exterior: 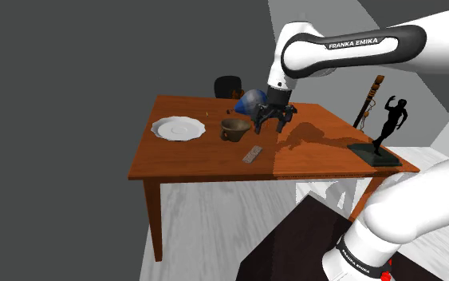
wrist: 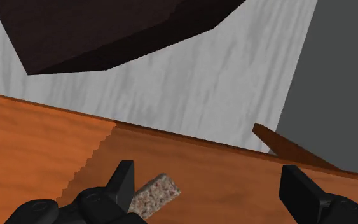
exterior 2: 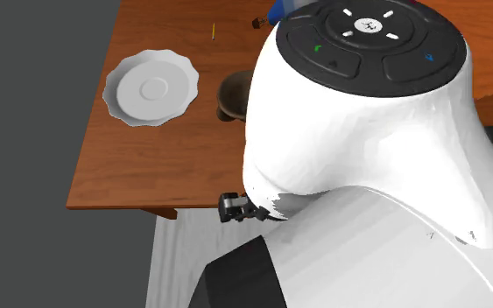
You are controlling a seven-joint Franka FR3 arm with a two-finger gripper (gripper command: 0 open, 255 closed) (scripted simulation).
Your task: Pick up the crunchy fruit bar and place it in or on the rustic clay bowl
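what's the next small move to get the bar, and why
Probably a small sideways shift toward the bar before any descent. In the wrist view the open gripper has the speckled bar right beside one finger, not centred in the gap, so closing now would likely miss it. The bar lies flat on the table, below the gripper.
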